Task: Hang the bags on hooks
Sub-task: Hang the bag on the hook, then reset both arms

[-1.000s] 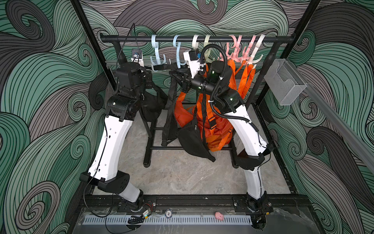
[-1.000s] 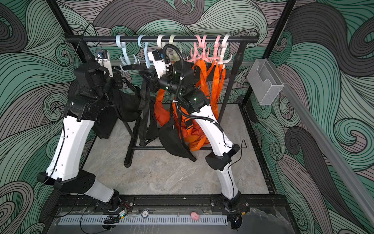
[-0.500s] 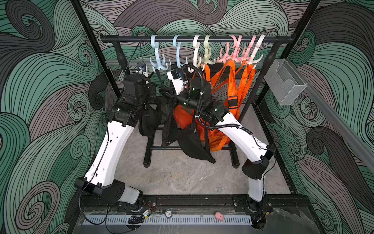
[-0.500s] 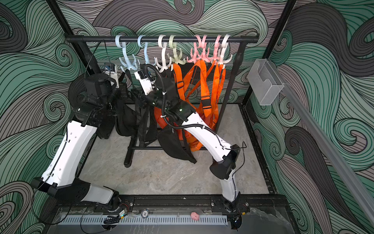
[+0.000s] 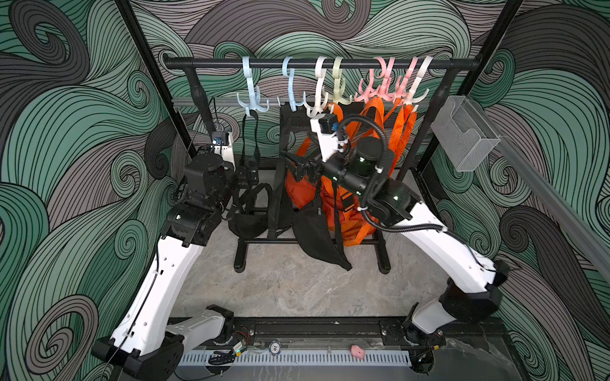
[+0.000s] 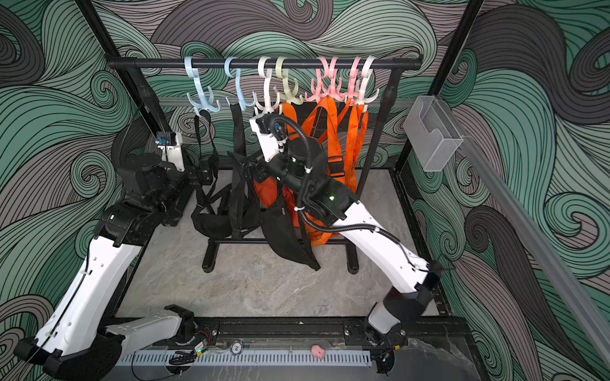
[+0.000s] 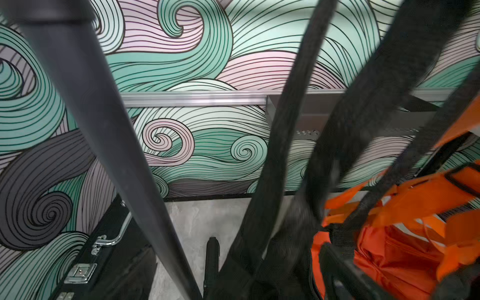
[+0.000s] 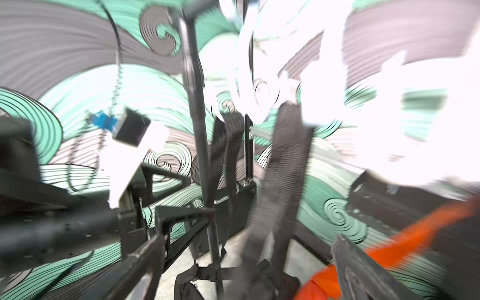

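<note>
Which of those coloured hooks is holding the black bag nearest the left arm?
The pale blue hook at the far left end of the rail. The strap of the black bag loops over it; orange straps hang from hooks farther right.

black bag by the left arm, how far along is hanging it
Looks done: the black bag has its strap looped over the light-blue hook and hangs beneath it. In hand: nothing that shows; the right gripper stands wide open. The left gripper sits beside the strap; its jaws can't be made out. Left: backing both arms away, probably.
</note>
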Available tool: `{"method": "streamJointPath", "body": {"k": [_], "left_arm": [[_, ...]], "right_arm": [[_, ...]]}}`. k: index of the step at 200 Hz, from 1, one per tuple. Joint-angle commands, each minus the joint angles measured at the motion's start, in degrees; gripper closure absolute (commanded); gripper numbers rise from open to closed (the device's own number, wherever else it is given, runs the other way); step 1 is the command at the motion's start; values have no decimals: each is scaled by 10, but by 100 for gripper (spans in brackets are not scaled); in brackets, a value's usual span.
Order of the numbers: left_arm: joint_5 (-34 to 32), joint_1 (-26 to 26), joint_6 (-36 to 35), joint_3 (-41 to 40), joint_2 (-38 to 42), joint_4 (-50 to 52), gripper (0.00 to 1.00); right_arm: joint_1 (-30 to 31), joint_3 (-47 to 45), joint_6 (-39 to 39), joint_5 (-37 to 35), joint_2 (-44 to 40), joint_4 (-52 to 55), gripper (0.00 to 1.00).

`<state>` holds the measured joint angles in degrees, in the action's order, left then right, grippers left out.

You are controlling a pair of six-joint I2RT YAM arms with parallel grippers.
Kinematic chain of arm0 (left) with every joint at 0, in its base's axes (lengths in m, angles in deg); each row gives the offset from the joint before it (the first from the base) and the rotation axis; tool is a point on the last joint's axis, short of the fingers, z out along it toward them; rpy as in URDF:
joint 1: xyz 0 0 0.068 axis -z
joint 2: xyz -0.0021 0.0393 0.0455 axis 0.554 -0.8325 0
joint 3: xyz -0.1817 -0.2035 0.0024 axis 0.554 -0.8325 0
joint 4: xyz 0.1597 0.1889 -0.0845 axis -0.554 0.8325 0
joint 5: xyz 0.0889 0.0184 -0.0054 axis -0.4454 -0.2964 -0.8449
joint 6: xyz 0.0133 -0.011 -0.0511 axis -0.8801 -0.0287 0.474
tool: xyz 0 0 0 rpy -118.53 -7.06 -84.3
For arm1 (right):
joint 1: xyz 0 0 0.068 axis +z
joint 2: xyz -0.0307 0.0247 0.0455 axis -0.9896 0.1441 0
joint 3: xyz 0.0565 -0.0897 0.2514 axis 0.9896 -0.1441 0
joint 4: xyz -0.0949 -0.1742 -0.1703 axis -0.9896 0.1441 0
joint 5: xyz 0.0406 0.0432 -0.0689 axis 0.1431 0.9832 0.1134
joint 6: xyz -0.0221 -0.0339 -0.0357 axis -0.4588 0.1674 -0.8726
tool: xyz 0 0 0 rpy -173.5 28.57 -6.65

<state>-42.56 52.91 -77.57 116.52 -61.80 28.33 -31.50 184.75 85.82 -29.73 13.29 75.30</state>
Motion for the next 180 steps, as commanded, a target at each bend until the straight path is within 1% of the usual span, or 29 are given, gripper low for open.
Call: {"method": "streamJointPath", "body": {"k": [1, 13, 22, 31, 43, 50, 61, 76, 93, 105, 119, 137, 151, 161, 180], "left_arm": [[31, 11, 37, -69, 48, -49, 1], [34, 13, 62, -106, 76, -49, 1], [12, 14, 67, -129, 93, -33, 1], [-24, 14, 54, -153, 110, -15, 1], [-82, 15, 38, -209, 139, -28, 1], [-105, 14, 38, -243, 158, -42, 2], [-141, 14, 47, -286, 179, -50, 1], [-175, 12, 50, -331, 186, -51, 1], [-208, 12, 43, -398, 194, -101, 2], [-224, 9, 27, -442, 192, -149, 1], [-229, 3, 36, -463, 171, -160, 1], [-228, -6, 61, -461, 138, -144, 1], [-263, -14, 69, -466, 114, -156, 1], [-272, -23, 73, -472, 102, -163, 1], [-266, -47, 89, -493, 90, -187, 2]], "right_arm": [[1, -76, -48, -62, -79, -63, 1], [-3, -146, -50, -92, -130, -80, 1], [-11, -204, -46, -108, -171, -92, 1], [-23, -262, -37, -127, -211, -91, 1], [-55, -335, -5, -161, -267, -68, 1], [-77, -381, 21, -170, -298, -60, 1], [-111, -453, 35, -183, -350, -58, 1], [-144, -547, 49, -248, -417, -74, 1], [-196, -629, 62, -260, -471, -75, 1], [-235, -681, 58, -272, -485, -79, 1], [-288, -721, 71, -292, -494, -73, 1], [-372, -776, 93, -253, -484, -104, 1], [-437, -791, 129, -213, -457, -110, 1], [-460, -800, 127, -193, -437, -126, 1], [-478, -812, 130, -192, -392, -156, 1]]}}
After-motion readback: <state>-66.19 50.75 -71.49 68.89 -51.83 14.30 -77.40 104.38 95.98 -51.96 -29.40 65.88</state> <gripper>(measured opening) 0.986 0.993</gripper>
